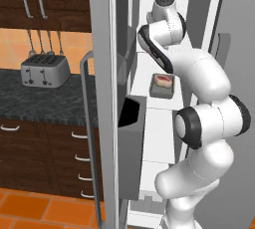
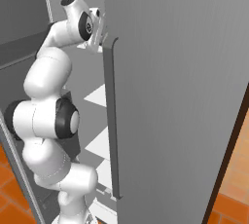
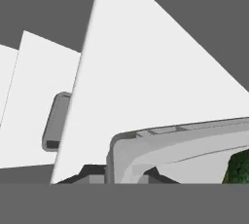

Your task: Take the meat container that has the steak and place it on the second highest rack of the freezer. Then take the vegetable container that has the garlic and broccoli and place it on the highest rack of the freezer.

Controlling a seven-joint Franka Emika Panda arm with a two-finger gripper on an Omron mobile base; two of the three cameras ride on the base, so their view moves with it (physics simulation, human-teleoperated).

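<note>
The tool (image 3: 124,175) is narrowed down onto the near rim of a shallow grey plastic vegetable container (image 3: 185,140), one dark fingertip on either side of its wall. Pinching the edge rather than spanning the tray lets the arm carry it level and slide it in flat. Inside the tray, at the far right of the hand view, sits a dark green, lumpy broccoli floret (image 3: 239,167). The rest of its contents lie outside the picture.

The tray hangs just over a wide flat white shelf, the highest rack (image 3: 146,72), which is where this container belongs. I cannot tell whether its base is touching the shelf or a little above it. I judge the placing to be nearly finished, with lowering and letting go remaining.

One level down, the second highest rack (image 3: 34,101) carries a second grey tray, the meat container (image 1: 162,85). From the left base view it shows a flat red steak (image 1: 163,79) with a pale rim lying in it, so the first half of the task looks done.

The white arm reaches high into the tall freezer (image 1: 199,4) past its open grey steel door (image 1: 102,73) with the long bar handle (image 1: 87,123). The elbow is folded close, probably to clear the door and shelves. A silver toaster (image 1: 45,70) stands on the dark speckled surface (image 1: 45,103) to the left, well apart.
</note>
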